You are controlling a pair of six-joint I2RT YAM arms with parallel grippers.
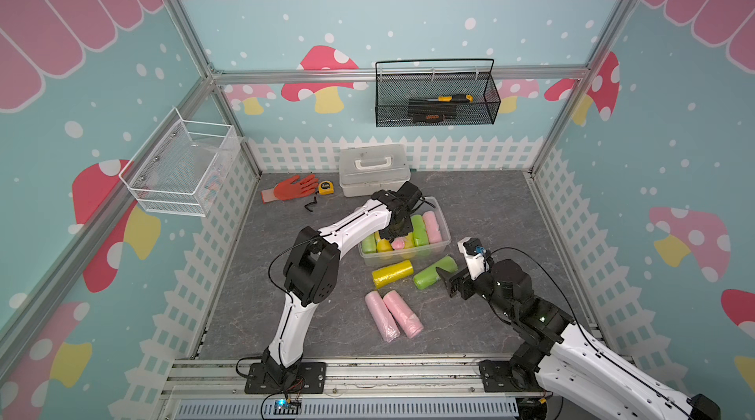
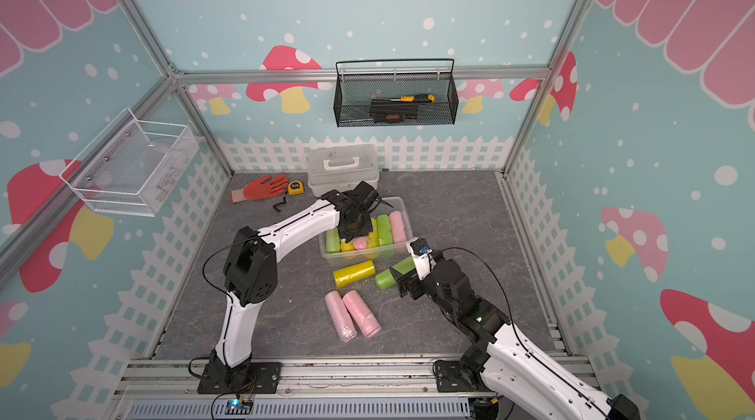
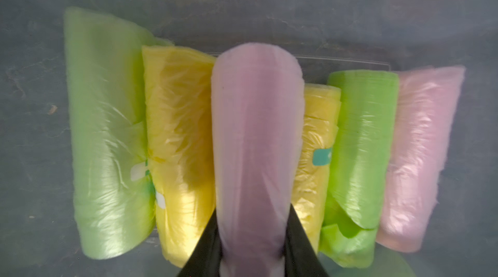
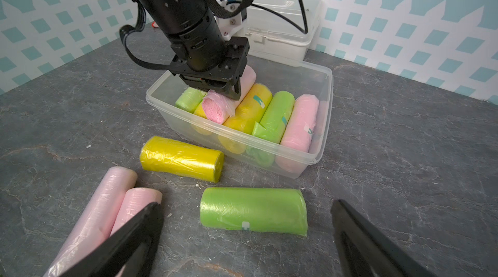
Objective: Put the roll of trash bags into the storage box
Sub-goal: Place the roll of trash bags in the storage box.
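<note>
Your left hand (image 3: 252, 246) grips pink roll (image 3: 256, 141) over box (image 4: 327, 114); right hand (image 4: 245, 204) open, idle. Drop now: likely lands atop yellow rolls (image 3: 177, 132) beneath hand, may roll out.

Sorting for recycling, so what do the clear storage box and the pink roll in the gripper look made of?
The storage box: probably rigid clear plastic, smooth and slightly cloudy; the other rolls show through its walls. The pink roll: thin plastic film, tightly wound, glossy and wrinkled; spiral layers show at its end.
</note>
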